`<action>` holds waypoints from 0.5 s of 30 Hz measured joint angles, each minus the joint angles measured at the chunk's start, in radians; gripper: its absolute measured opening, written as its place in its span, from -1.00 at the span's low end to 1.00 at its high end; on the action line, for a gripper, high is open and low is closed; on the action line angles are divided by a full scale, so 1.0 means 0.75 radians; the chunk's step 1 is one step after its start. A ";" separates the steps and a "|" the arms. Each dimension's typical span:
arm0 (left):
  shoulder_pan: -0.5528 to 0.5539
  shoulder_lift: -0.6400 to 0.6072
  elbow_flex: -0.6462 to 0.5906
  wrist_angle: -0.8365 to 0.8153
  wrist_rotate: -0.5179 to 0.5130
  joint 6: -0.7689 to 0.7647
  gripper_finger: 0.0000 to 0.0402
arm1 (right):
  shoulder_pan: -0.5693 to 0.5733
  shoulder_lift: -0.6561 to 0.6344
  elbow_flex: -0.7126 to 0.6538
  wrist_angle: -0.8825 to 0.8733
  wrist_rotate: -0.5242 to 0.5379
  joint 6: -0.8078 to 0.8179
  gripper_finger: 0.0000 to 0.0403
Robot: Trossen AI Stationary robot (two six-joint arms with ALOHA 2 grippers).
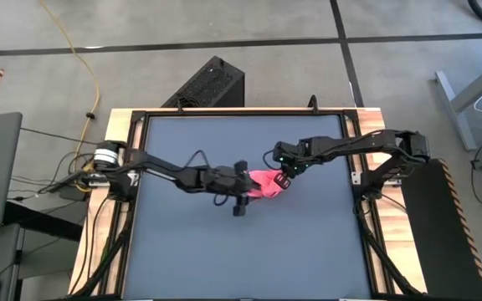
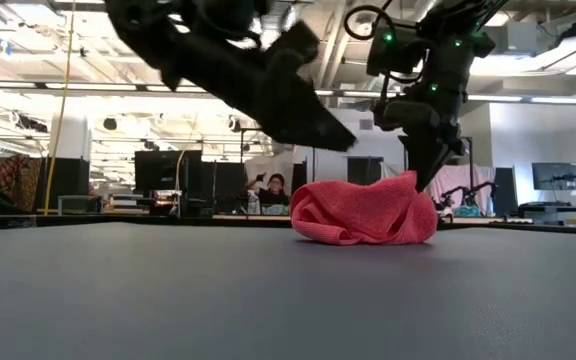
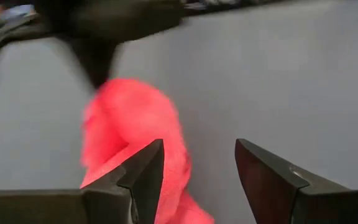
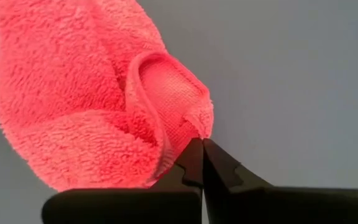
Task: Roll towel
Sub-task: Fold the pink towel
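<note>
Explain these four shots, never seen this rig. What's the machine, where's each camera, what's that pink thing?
It is a two-armed robot at a dark table. One picture looks straight down, one looks level across the tabletop, and two come from cameras on the arms' wrists. A crumpled pink towel lies near the middle. The right gripper is shut, its tips pinching the towel's hemmed edge. The left gripper is open beside the towel, holding nothing. A person sits far behind in the room.

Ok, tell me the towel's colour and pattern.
The towel is plain bright pink, no pattern; clearest in the right wrist view.
</note>
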 joint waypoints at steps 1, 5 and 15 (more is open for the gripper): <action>-0.002 0.040 0.040 -0.044 0.011 0.066 -0.07 | -0.006 0.001 0.000 0.000 -0.001 -0.001 -0.92; -0.011 0.160 0.196 -0.225 0.029 0.249 -0.07 | -0.022 0.001 0.000 -0.012 -0.002 -0.004 -0.93; 0.018 0.351 0.440 -0.458 -0.081 0.409 -0.07 | -0.012 0.002 0.000 -0.036 -0.003 -0.034 -0.93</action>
